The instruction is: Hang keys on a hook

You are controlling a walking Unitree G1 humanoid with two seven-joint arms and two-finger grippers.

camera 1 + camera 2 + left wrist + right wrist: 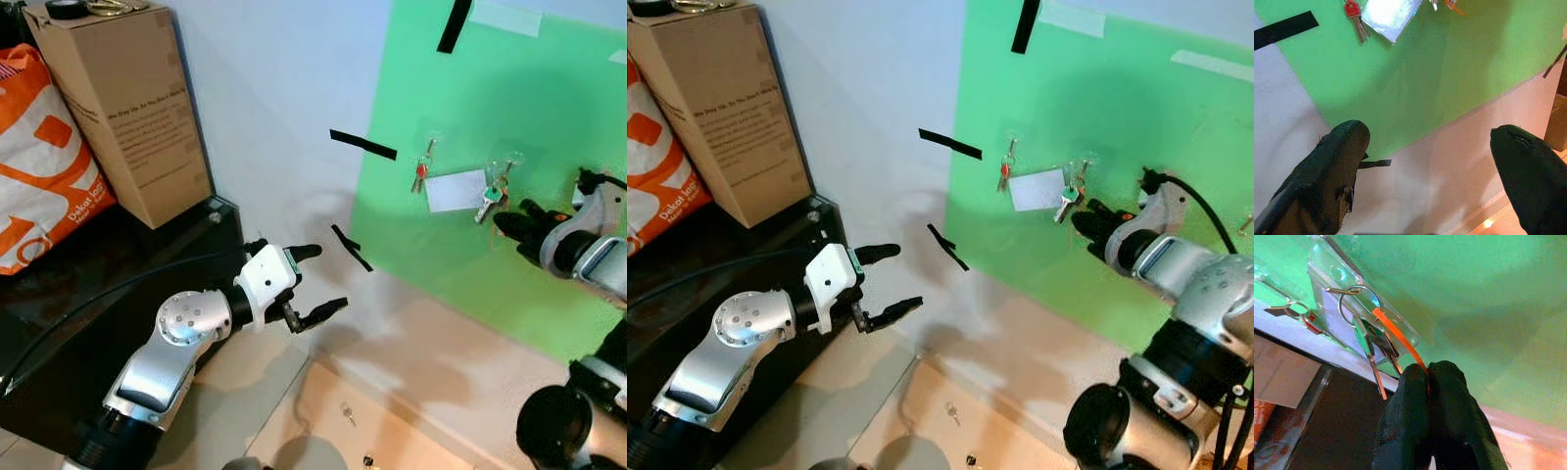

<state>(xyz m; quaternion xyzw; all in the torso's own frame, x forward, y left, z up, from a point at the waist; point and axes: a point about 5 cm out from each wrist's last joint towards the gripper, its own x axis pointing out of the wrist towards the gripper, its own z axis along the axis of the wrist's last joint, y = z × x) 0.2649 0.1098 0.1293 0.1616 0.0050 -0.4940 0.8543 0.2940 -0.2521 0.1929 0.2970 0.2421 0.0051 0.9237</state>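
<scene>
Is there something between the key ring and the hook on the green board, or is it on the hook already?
Nothing visible is between them. In the right wrist view the key ring already sits over the hook. The right gripper is shut on the orange strap of the keys.

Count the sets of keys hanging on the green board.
2. A set with a red key hangs on the hook left of the white card. A set with a green key hangs on the hook right of it, its orange strap pinched by the right end effector.
</scene>
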